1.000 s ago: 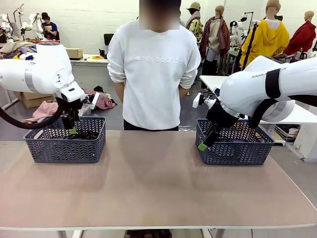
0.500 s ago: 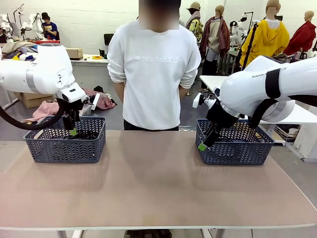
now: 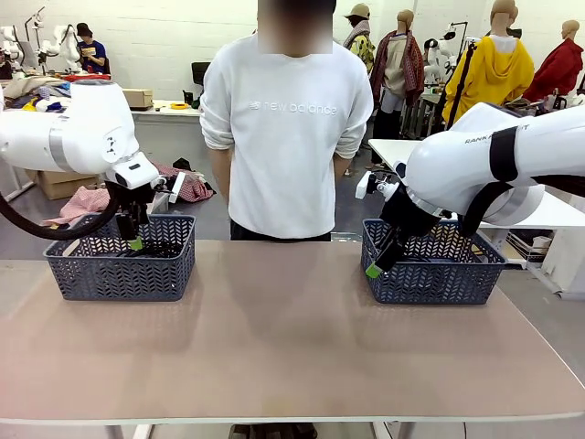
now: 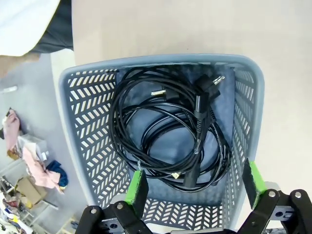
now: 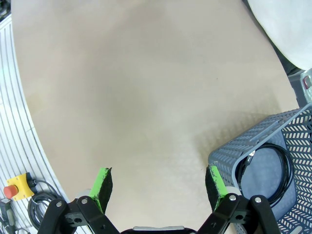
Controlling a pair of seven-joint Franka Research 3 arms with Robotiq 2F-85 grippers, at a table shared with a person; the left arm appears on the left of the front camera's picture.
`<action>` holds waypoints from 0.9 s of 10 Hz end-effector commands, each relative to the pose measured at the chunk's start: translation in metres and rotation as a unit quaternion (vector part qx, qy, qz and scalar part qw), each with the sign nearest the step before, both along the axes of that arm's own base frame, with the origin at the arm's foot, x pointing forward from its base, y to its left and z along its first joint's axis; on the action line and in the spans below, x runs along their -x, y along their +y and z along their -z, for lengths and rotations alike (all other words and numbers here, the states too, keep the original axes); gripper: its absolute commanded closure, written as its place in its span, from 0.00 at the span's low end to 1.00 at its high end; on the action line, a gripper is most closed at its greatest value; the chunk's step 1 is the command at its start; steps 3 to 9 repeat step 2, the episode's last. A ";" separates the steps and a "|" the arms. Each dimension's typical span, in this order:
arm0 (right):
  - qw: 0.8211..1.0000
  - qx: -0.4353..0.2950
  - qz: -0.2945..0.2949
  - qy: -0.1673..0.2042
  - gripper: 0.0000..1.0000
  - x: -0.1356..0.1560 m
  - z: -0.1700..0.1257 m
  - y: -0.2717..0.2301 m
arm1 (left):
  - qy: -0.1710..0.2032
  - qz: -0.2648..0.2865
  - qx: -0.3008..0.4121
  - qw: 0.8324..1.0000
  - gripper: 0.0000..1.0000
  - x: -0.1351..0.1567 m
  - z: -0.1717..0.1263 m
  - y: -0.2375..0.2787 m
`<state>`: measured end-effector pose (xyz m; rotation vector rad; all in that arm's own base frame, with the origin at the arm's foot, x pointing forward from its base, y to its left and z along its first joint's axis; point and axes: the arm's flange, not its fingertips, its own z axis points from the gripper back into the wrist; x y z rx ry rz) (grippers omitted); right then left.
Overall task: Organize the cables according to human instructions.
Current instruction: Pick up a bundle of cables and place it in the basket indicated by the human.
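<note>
Left side first: grey plastic lattice basket (image 3: 120, 259) sits near the desk's far left corner, w/ the left gripper (image 4: 195, 187) hanging right above it, green pads wide apart, nothing between them. Inside that basket there's a pile of thin black power cords (image 4: 169, 130), coiled loops overlapping on the basket floor, plug ends towards the rim on the tabletop side. Can't tell exactly how many cords are in the tangle.

Middle of the beige desk (image 3: 283, 338) is bare; person in a white sweatshirt (image 3: 285, 137) stands at the far edge, hands behind back.

Right side: second grey lattice basket (image 3: 437, 269) near the far right corner, one coiled black cord (image 5: 267, 165) lying in it. Right gripper (image 5: 158, 185) hovers by that basket's left wall, over bare tabletop, fingers spread fully, holding nothing.
</note>
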<state>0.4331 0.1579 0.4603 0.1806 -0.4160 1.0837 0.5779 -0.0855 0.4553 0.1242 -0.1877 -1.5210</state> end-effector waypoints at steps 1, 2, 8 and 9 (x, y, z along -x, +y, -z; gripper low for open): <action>1.000 0.003 0.005 -0.001 0.00 0.000 -0.001 0.000 | -0.002 0.000 0.000 1.000 0.00 0.002 -0.003 0.003; 1.000 0.003 0.005 -0.001 0.00 0.000 -0.001 0.000 | -0.002 0.000 0.000 1.000 0.00 0.002 -0.003 0.003; 1.000 0.003 0.005 -0.001 0.00 0.000 -0.001 0.000 | -0.002 0.000 0.000 1.000 0.00 0.002 -0.003 0.003; 1.000 0.003 0.005 -0.001 0.00 0.000 -0.001 0.000 | -0.002 0.000 0.000 1.000 0.00 0.002 -0.003 0.003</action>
